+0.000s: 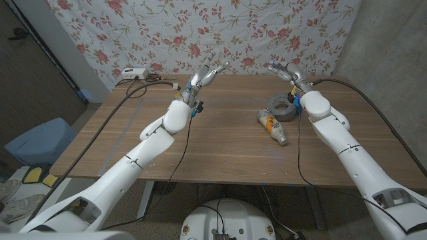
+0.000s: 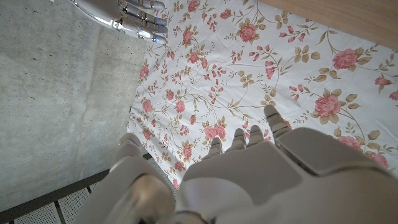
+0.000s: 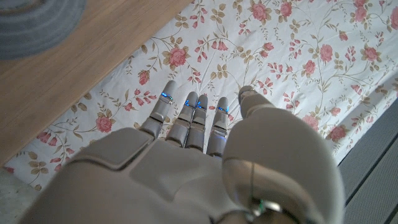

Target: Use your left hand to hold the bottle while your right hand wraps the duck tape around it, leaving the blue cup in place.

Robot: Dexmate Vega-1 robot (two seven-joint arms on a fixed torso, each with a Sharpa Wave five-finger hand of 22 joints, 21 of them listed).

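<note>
A small bottle (image 1: 274, 127) with an orange label lies on its side on the wooden table (image 1: 220, 143), right of the middle. Just behind it, touching or nearly so, lies a grey roll of duck tape (image 1: 281, 107), whose edge also shows as a grey roll (image 3: 31, 25) in the right wrist view. My right hand (image 1: 285, 72) hangs above the table's far edge behind the tape, fingers stretched out, holding nothing. My left hand (image 1: 208, 72) is raised over the far edge left of the middle, fingers spread and empty. The right hand (image 2: 134, 15) also appears in the left wrist view.
A white box (image 1: 133, 74) with cables sits at the table's back left corner. A flowered cloth (image 1: 220, 30) hangs behind the table. A blue bin (image 1: 37, 140) stands on the floor to the left.
</note>
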